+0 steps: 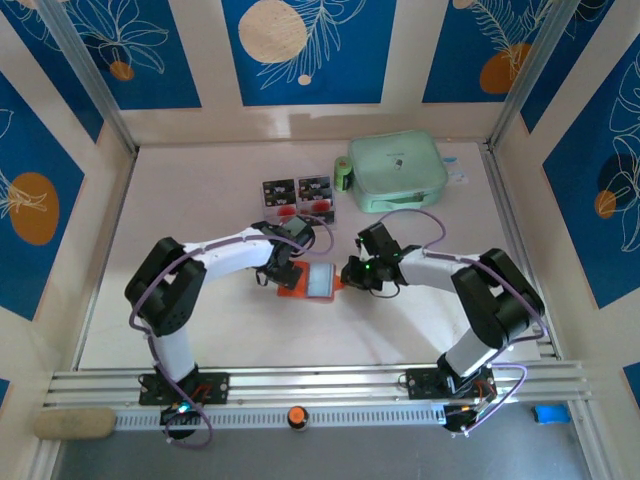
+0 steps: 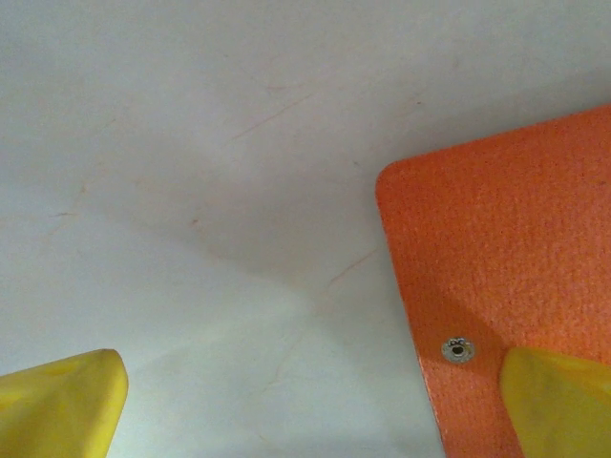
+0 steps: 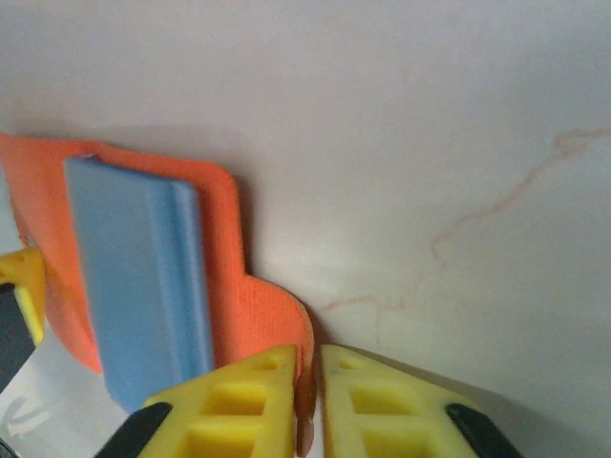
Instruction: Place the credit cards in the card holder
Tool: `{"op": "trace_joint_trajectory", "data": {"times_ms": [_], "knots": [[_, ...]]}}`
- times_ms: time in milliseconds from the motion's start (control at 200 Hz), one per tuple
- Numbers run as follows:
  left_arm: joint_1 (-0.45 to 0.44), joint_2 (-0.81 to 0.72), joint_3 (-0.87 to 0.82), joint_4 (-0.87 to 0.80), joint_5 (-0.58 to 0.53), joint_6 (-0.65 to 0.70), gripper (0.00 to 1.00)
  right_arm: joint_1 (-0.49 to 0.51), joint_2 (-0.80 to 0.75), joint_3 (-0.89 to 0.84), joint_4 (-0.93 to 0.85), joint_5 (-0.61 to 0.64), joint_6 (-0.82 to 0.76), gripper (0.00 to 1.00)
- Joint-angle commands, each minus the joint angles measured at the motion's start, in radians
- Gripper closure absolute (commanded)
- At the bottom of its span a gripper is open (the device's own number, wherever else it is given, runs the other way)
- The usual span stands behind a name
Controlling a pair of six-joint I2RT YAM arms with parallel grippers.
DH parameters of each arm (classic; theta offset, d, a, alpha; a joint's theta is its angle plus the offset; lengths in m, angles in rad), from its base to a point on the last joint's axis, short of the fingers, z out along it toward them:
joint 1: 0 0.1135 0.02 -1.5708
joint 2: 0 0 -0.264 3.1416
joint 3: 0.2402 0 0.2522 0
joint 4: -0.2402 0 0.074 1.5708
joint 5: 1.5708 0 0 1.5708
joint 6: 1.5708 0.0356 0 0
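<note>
Yellow ribbed fingers of our right gripper [image 3: 310,386] stand almost together, pinching the thin orange tab [image 3: 282,315] of the holder [image 3: 221,229]. We see the holder lying open mid-table [image 1: 200,320], pebbled orange skin around a smooth grey-blue pocket [image 3: 134,277]. Our left gripper [image 2: 305,410] stands wide at its 9 o'clock edge, one pad over the corner by the round metal snap [image 2: 458,349]. Black-and-red cards [image 1: 297,196] sit in two trays side by side at its 12 o'clock, beside a rounded mint pouch [image 1: 398,170].
</note>
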Motion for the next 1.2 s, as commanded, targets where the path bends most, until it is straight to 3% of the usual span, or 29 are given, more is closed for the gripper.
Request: {"op": "trace_joint_trajectory", "data": {"times_ms": [0, 80, 305, 750, 1000, 1195], "knots": [[-0.007, -0.034, -0.016, 0.002, 0.031, -0.018, 0.0, 0.005, -0.059, -0.007, -0.065, -0.002, -0.007, 0.78], [-0.007, -0.041, -0.022, 0.003, 0.034, -0.023, 0.0, 0.001, -0.09, -0.002, -0.081, 0.001, -0.01, 0.74], [-0.007, -0.05, -0.03, -0.002, 0.036, -0.033, 0.0, 0.005, -0.154, 0.038, -0.109, -0.013, -0.011, 0.74], [-0.006, -0.044, -0.025, -0.007, 0.031, -0.03, 0.0, 0.091, -0.036, 0.198, -0.112, -0.035, -0.029, 0.84], [-0.007, -0.033, -0.016, -0.004, 0.033, -0.027, 0.0, 0.08, 0.059, 0.225, -0.097, -0.045, -0.031, 0.93], [-0.006, -0.032, -0.017, -0.007, 0.031, -0.023, 0.0, 0.048, 0.049, 0.192, -0.112, -0.023, -0.036, 0.98]]}}
